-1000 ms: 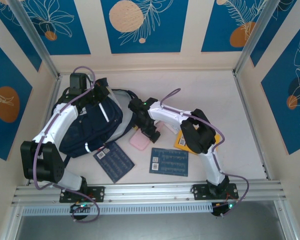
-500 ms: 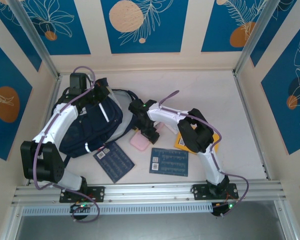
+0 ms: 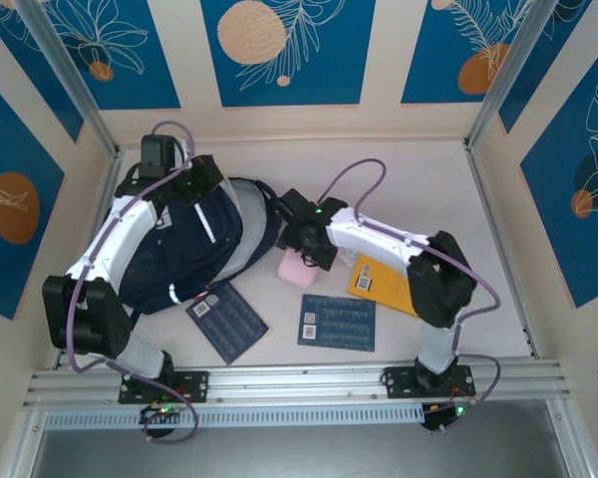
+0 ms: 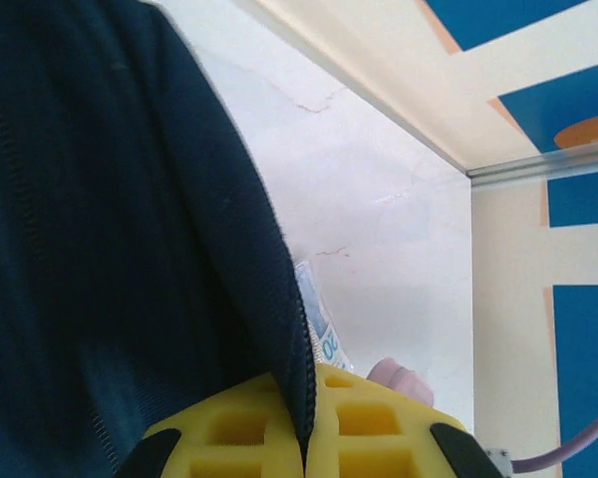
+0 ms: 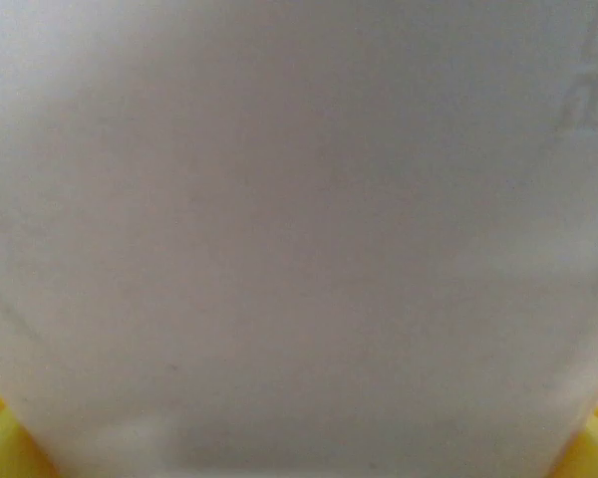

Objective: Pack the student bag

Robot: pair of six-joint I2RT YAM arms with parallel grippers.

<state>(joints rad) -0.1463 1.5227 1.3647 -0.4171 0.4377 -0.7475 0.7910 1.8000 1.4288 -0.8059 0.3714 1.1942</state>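
Navy striped cloth: the student bag lies at the left of the table, under my left arm. The left gripper is pressed together on the bag's zipped edge at its far end, and its yellow pads meet on the fabric. The right gripper sits just right of the bag, jaws wide and clamped across a pink case, whose pale face crowds my wrist camera. A yellow book lies to its right. One dark blue card lies nearer me, and a second blue card is at the bag's near edge.
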